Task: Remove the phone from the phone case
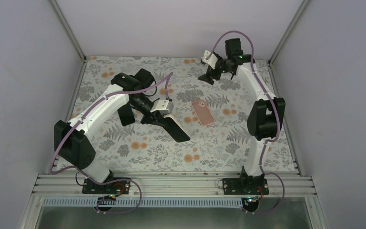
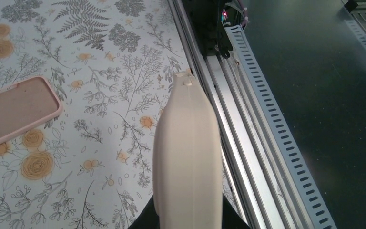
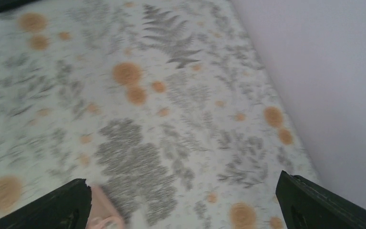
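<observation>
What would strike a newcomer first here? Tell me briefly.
The dark flat phone sits clamped in the left gripper, mid-table. Just right of it, the pink rectangular phone case lies empty on the floral-print table. The right gripper hangs open near the back wall.

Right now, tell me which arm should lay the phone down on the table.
Left. The left arm's jaws are shut on the flat dark phone, beside the empty pink rectangular case. The right arm's jaws hang open near the back wall, just behind the case.
</observation>
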Controlling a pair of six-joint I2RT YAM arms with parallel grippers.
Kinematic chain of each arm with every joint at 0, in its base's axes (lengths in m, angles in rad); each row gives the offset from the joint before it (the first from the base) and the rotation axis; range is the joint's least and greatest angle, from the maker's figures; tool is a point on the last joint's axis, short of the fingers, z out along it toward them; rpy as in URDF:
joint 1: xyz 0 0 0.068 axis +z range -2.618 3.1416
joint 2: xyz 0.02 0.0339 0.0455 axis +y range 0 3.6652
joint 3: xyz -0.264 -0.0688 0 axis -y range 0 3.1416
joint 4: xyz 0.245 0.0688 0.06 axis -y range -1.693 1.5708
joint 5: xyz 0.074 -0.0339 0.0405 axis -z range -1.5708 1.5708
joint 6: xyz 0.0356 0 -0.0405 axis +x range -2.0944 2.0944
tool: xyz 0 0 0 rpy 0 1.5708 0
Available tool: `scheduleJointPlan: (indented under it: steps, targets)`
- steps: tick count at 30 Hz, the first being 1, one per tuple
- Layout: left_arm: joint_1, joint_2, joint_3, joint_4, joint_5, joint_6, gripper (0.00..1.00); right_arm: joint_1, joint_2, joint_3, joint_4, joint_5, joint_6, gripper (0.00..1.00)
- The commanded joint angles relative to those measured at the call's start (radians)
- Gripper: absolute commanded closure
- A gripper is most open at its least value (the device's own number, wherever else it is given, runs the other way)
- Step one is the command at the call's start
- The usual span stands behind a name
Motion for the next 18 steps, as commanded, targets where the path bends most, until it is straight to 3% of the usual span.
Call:
scheduleJointPlan:
  steps: [1, 5, 10, 18]
  targets:
    - [0.007, -0.003, 0.057, -0.013, 0.077, 0.024, 0.98, 0.011, -0.157, -0.128, -0.230, -0.117, -0.165, 0.00]
    - [0.010, 0.009, 0.083, -0.013, 0.075, 0.026, 0.98, 0.012, -0.349, -0.394, -0.281, -0.191, -0.224, 0.00]
    - [0.016, 0.016, 0.099, -0.013, 0.088, 0.030, 0.98, 0.040, -0.542, -0.580, -0.375, -0.291, -0.251, 0.00]
    - [0.018, 0.048, 0.134, -0.013, 0.104, 0.019, 0.98, 0.213, -0.696, -0.805, -0.161, -0.265, -0.019, 0.02]
